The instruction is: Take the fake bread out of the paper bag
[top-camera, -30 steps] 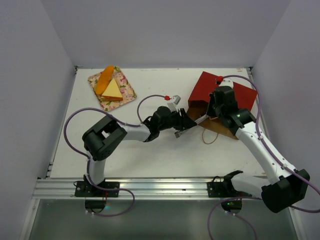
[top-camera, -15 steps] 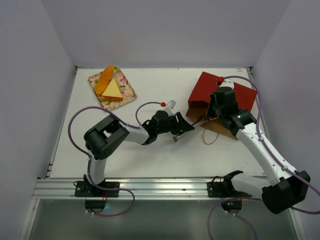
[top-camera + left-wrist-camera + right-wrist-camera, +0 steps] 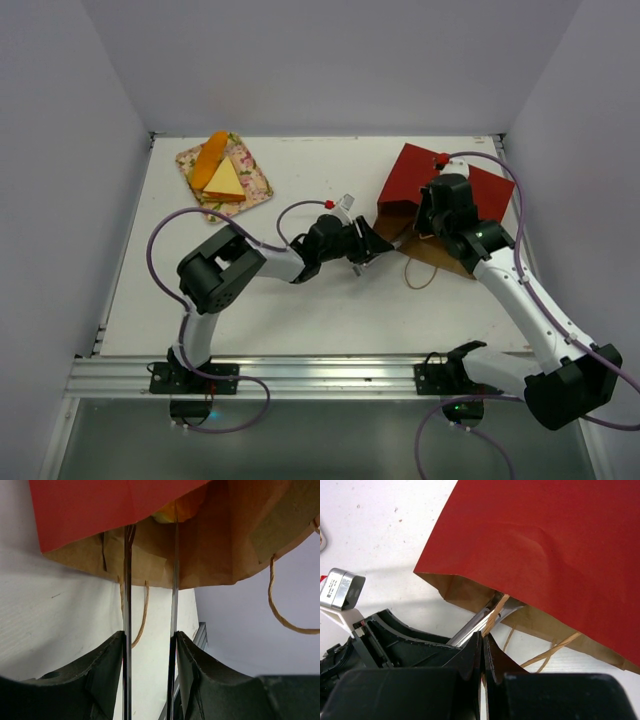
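Observation:
The dark-red paper bag lies at the right of the table, its brown mouth facing the front, slightly left. My right gripper is shut on the bag's cord handle at the mouth and holds the upper flap up. My left gripper is open, its two thin metal fingers reaching into the bag mouth. An orange-yellow bread piece shows inside the bag, just past the fingertips. An orange roll and a yellow sandwich wedge lie on the floral tray.
The floral tray sits at the far left of the table. A second cord handle lies loose on the table in front of the bag. White walls stand on the left, back and right.
My left gripper drew back a little from the bag, then moved right again, and its fingers now reach into the mouth. The right gripper has stayed on the handle.

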